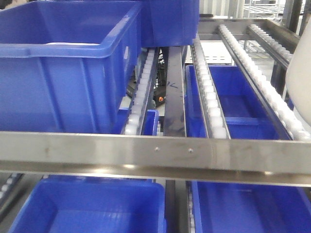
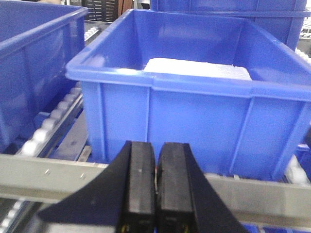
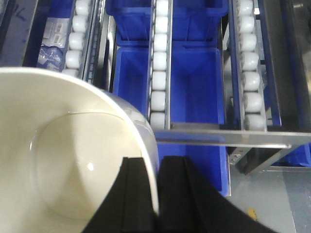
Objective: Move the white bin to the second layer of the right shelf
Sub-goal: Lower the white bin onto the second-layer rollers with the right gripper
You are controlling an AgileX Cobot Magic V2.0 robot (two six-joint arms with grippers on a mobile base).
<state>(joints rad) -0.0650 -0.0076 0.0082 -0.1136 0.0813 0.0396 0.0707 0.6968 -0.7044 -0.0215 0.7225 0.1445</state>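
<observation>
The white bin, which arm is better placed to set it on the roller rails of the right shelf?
The right. Its gripper is shut on the rim of the white bin, above the roller rails. The left gripper is shut on nothing, facing a blue crate.

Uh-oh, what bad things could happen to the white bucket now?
1. The right pincer pinches only the thin rim of the white bin, so the bin might slip or tip.
2. The bin hangs above the roller rails, with blue crates showing through the gaps below. Set down crooked, it could wedge between rails.
3. The steel front bar sits at the shelf edge; the bin could bump it going in.
</observation>
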